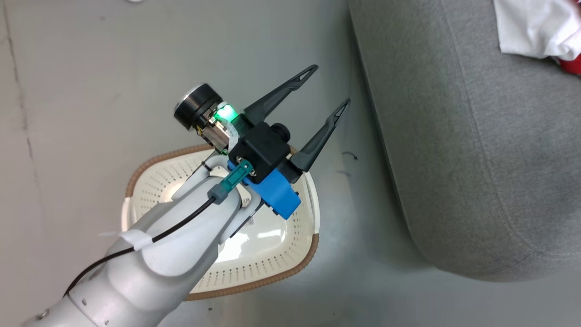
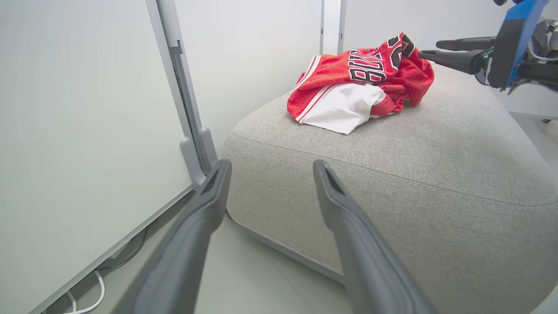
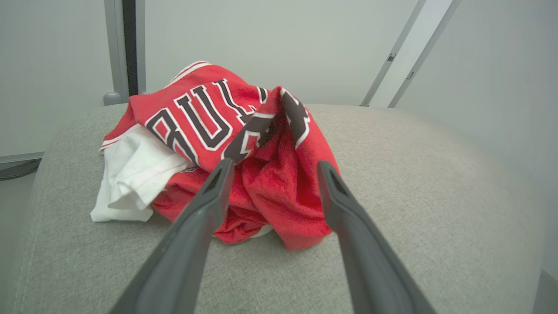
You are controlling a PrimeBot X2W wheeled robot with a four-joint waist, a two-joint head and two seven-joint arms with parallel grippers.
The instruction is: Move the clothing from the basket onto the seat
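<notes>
- A pale grey floor (image 1: pixel 181 54) and plain white wall panels (image 2: pixel 87 109) are seen around the large grey seat (image 1: pixel 476 159).
- The clothing (image 2: pixel 362 83) is found in a crumpled red-and-white heap on top of the seat. It lies well apart from the basket (image 1: pixel 268 265), which stands on the floor beside the seat.
- The right jaws are spread wide and nothing is held. Their tips are pointed at the heap's near edge; whether the cloth is touched cannot be told.
- The left jaws are likewise wide open and empty, held over the floor between the basket and the seat.
- The step in hand is judged to be the right arm's retreat from the heap. The jaws are best kept wide, lifted slightly and drawn back along their own line, so that loose fabric is not snagged and dragged towards the seat's edge.
- No red cloth is seen in the uncovered part of the basket. The part hidden under the left forearm (image 1: pixel 172 254) should be checked before the task is counted as done.
</notes>
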